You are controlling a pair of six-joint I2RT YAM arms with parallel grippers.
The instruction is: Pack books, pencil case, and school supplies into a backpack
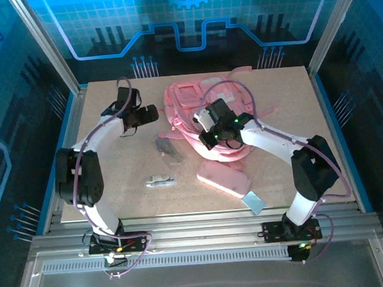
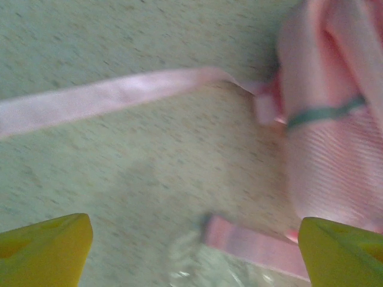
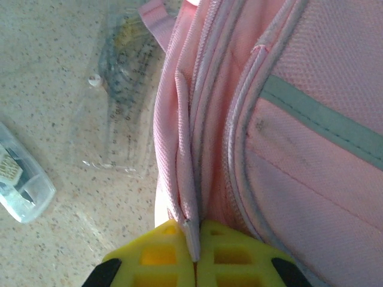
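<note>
The pink backpack point(image 1: 205, 103) lies at the table's far middle. My right gripper point(image 1: 203, 119) is shut on a fold of its fabric beside a zip; in the right wrist view its yellow fingers point(image 3: 161, 257) pinch that thin pink edge of the backpack point(image 3: 299, 149). My left gripper point(image 1: 151, 113) hovers left of the backpack, open, its yellow fingertips point(image 2: 51, 245) far apart over bare table with nothing between them. A pink strap point(image 2: 119, 92) crosses the table ahead of it. The pink pencil case point(image 1: 223, 179) lies near the front. The books are out of view.
A clear packet point(image 1: 167, 148) holding dark bits lies left of the backpack, seen as the clear packet point(image 3: 119, 89) in the right wrist view. A small clear plastic case and a pale blue rectangle point(image 1: 253, 201) lie near the front edge.
</note>
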